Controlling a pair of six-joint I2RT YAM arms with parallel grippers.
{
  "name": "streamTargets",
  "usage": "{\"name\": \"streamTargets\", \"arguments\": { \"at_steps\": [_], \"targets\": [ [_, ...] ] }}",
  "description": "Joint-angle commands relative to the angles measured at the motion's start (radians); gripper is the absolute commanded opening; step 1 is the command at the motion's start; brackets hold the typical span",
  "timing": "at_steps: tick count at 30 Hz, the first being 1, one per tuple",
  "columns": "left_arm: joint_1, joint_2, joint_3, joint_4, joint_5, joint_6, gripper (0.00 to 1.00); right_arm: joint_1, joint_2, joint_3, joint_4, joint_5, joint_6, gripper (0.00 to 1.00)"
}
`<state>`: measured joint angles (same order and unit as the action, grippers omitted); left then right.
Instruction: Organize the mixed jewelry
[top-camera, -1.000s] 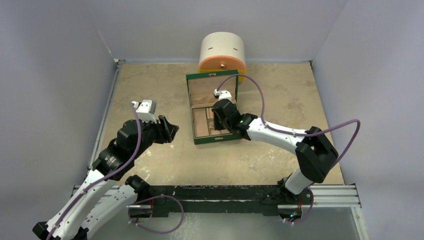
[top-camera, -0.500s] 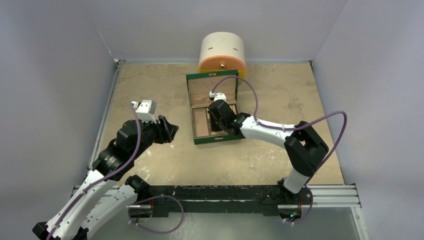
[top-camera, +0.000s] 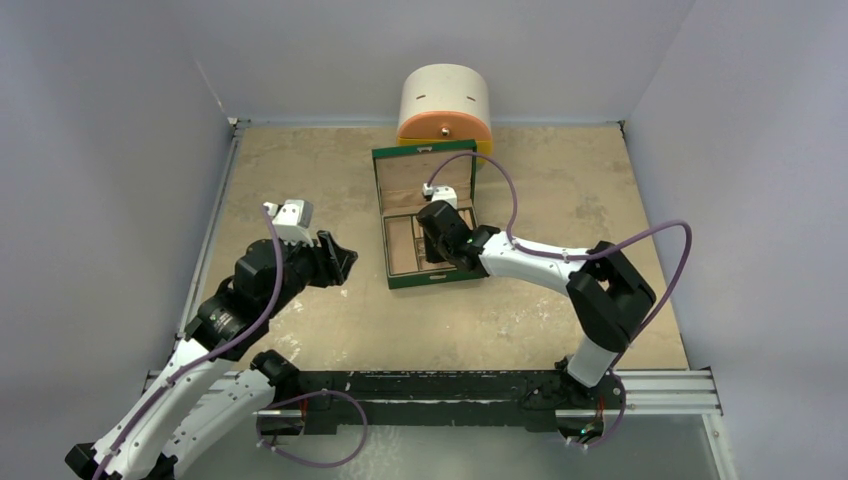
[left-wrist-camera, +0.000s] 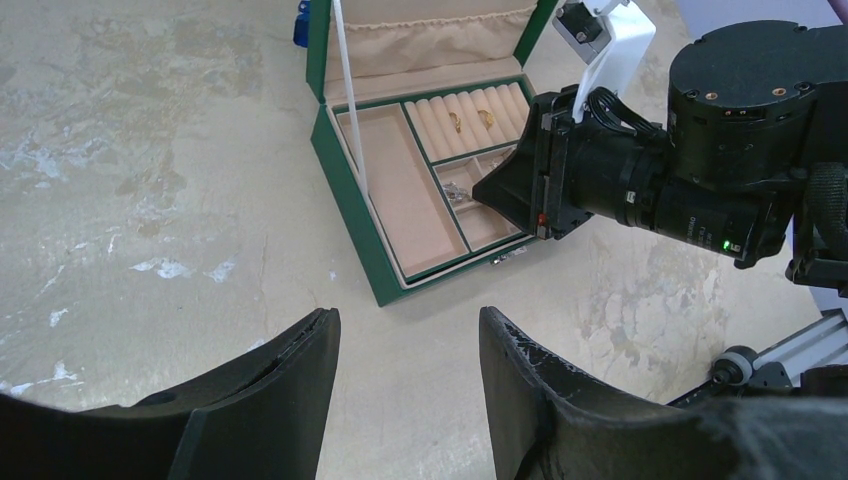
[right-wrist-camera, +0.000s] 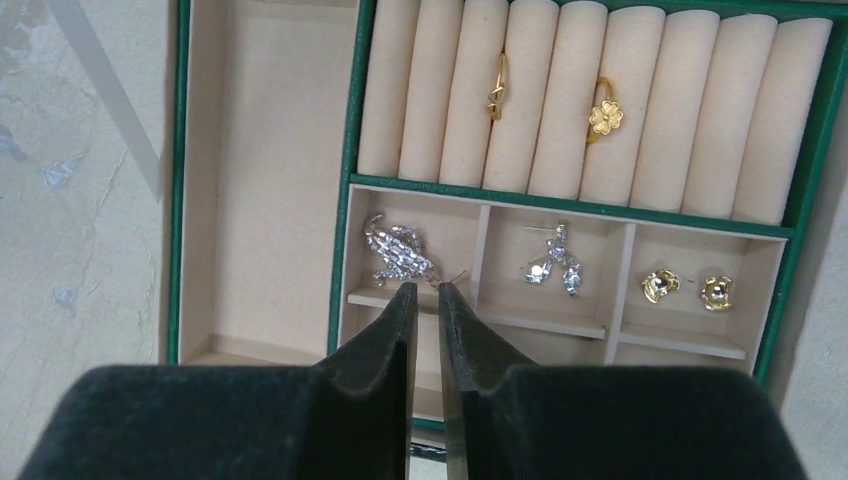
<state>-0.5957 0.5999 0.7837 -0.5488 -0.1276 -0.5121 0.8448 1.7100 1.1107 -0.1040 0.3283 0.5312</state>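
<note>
Trouble would most likely start at the right pincer (right-wrist-camera: 425, 292). Its fingers stand a sliver apart with nothing between them, and the tips are almost on the thin post of the silvery cluster (right-wrist-camera: 398, 250) in the left small cell of the green box (right-wrist-camera: 178, 200). A lift or a closing from this spot could hook that post and drag the cluster over the low divider (right-wrist-camera: 481, 250) onto the silvery pair (right-wrist-camera: 553, 265) next door, or flick it out. Gold studs (right-wrist-camera: 660, 286) fill the right cell, and two gold rings (right-wrist-camera: 604, 116) sit in the rolls (right-wrist-camera: 460, 100) behind. The box stands toward the middle of the far edge of the table (top-camera: 300, 180) and looks light enough to skid if nudged. The left pincer (left-wrist-camera: 407, 322) hovers wide apart and empty nearer the left edge.
</note>
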Motion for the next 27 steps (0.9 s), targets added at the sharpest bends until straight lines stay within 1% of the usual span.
{"name": "streamTargets", "arguments": {
  "at_steps": [1,10,16,22,27],
  "targets": [
    [0.005,0.003,0.024,0.023,-0.012,0.009,0.53,-0.003,-0.05,0.02,-0.008,0.045,0.019,0.17],
    [0.005,0.009,0.023,0.02,-0.021,0.005,0.53,-0.003,-0.175,-0.036,-0.015,0.082,0.034,0.23],
    [0.005,0.025,0.025,0.018,-0.026,0.003,0.53,-0.003,-0.287,-0.083,-0.039,0.161,0.019,0.25],
    [0.006,0.035,0.024,0.018,-0.032,0.001,0.53,-0.014,-0.419,-0.115,-0.062,0.237,-0.065,0.26],
    [0.005,0.052,0.025,0.016,-0.033,0.0,0.53,-0.04,-0.484,-0.099,-0.073,0.275,-0.143,0.3]
  ]
}}
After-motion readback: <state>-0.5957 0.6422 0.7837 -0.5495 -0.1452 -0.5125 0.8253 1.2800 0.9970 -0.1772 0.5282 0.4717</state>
